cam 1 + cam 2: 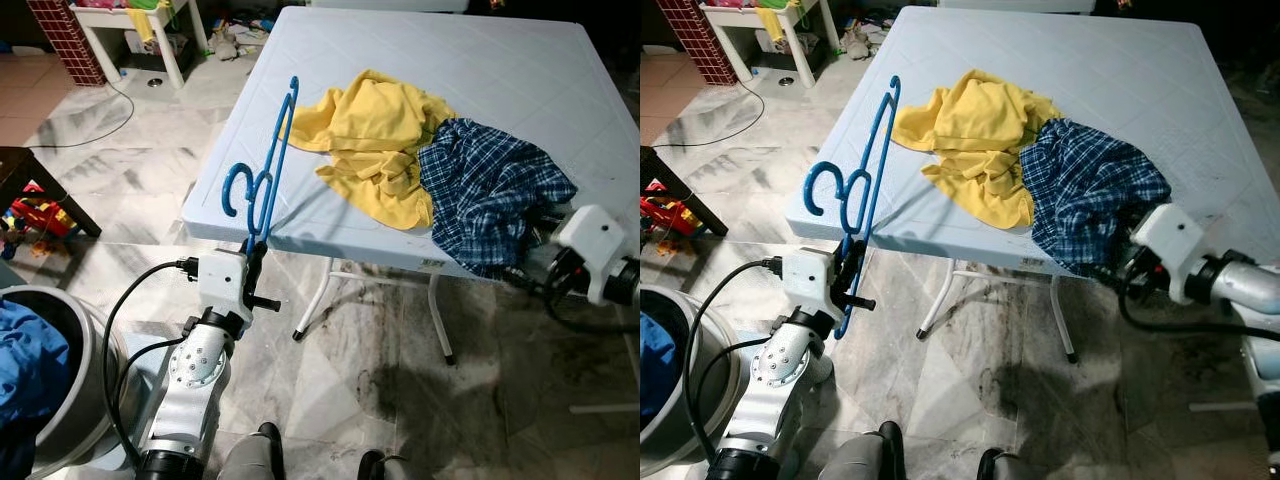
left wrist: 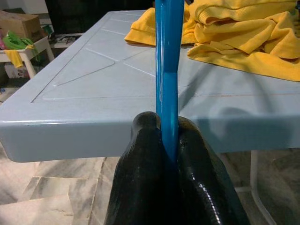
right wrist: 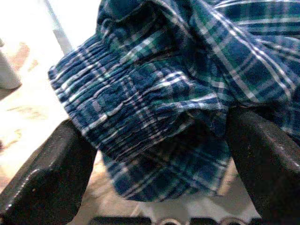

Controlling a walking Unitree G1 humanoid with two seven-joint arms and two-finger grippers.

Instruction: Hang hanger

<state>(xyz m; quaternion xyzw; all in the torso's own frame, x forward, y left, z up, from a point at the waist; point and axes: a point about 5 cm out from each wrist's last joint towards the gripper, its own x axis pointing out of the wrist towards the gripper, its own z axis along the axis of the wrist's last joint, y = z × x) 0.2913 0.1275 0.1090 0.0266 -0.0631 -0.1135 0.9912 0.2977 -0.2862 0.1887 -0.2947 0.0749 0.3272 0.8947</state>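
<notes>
Left wrist view: slim glossy blue hanger (image 2: 168,70).

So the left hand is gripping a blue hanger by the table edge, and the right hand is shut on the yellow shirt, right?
Not quite. The right hand is open around the blue plaid garment, not shut on the yellow shirt; the right wrist view shows it. The left hand does grip the blue hanger by the table edge.

Left arm: silver, rising from the lower left of the head view, wrist upright. Left gripper (image 2: 169,140): black fingers (image 2: 140,154) pressed together on a blue hanger (image 1: 262,170). Right arm: enters at right edge, reaching leftward. Right gripper (image 3: 154,154): fingers (image 3: 51,173) spread wide, plaid cloth (image 3: 178,93) between them.
</notes>
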